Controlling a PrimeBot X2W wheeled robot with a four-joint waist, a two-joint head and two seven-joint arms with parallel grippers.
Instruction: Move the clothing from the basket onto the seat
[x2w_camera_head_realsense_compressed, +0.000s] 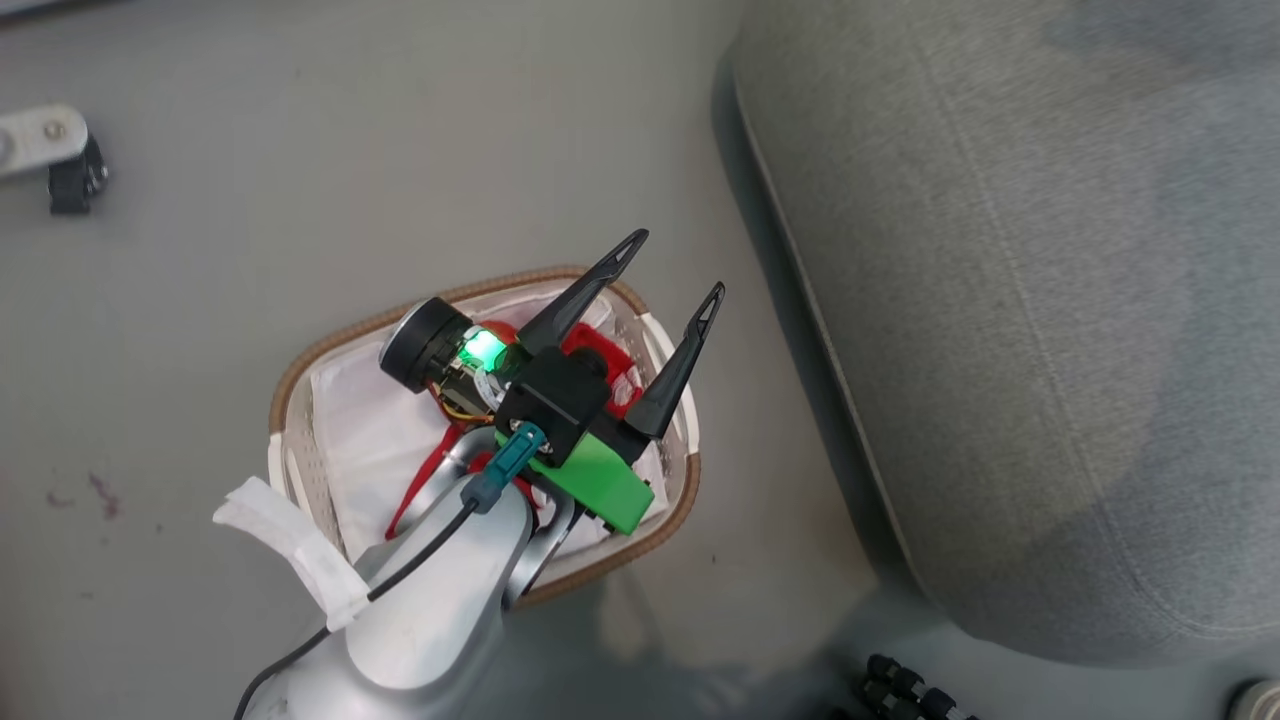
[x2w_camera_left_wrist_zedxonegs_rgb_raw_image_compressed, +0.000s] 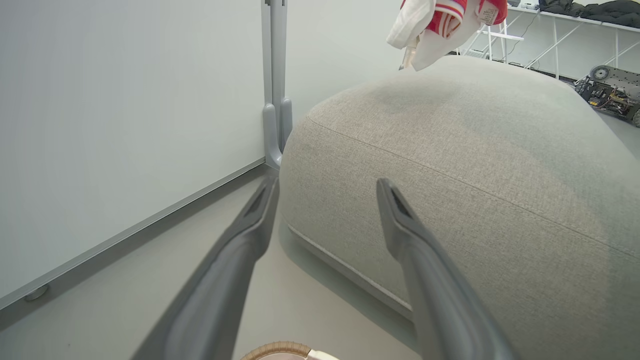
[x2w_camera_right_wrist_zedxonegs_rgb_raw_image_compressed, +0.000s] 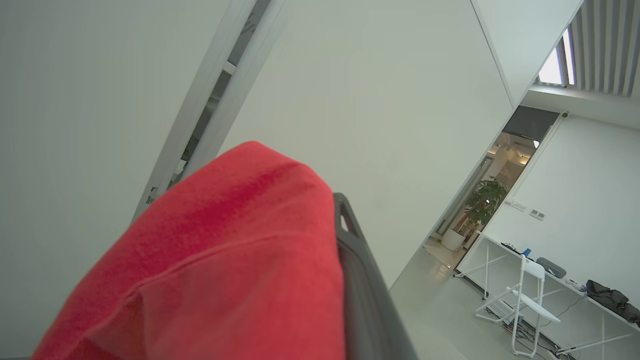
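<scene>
The basket (x2w_camera_head_realsense_compressed: 290, 390) stands on the floor left of the grey seat (x2w_camera_head_realsense_compressed: 1000, 350), holding a white liner and red clothing (x2w_camera_head_realsense_compressed: 590, 345). My left gripper (x2w_camera_head_realsense_compressed: 680, 262) hovers above the basket's right part, open and empty, fingers pointing toward the seat. The left wrist view has those open fingers (x2w_camera_left_wrist_zedxonegs_rgb_raw_image_compressed: 327, 182) facing the seat (x2w_camera_left_wrist_zedxonegs_rgb_raw_image_compressed: 475, 175), the basket rim (x2w_camera_left_wrist_zedxonegs_rgb_raw_image_compressed: 280, 350) at the bottom edge, and a red-and-white garment (x2w_camera_left_wrist_zedxonegs_rgb_raw_image_compressed: 440, 20) hanging above the seat's far side. My right gripper (x2w_camera_right_wrist_zedxonegs_rgb_raw_image_compressed: 336, 201) is shut on red clothing (x2w_camera_right_wrist_zedxonegs_rgb_raw_image_compressed: 225, 260), which drapes over and hides one finger.
A pale wall panel with a grey post (x2w_camera_left_wrist_zedxonegs_rgb_raw_image_compressed: 272, 100) runs close behind the seat's corner. A grey bracket with a black wheel (x2w_camera_head_realsense_compressed: 60, 160) lies on the floor at the far left. A white chair (x2w_camera_right_wrist_zedxonegs_rgb_raw_image_compressed: 530, 300) and tables stand across the room.
</scene>
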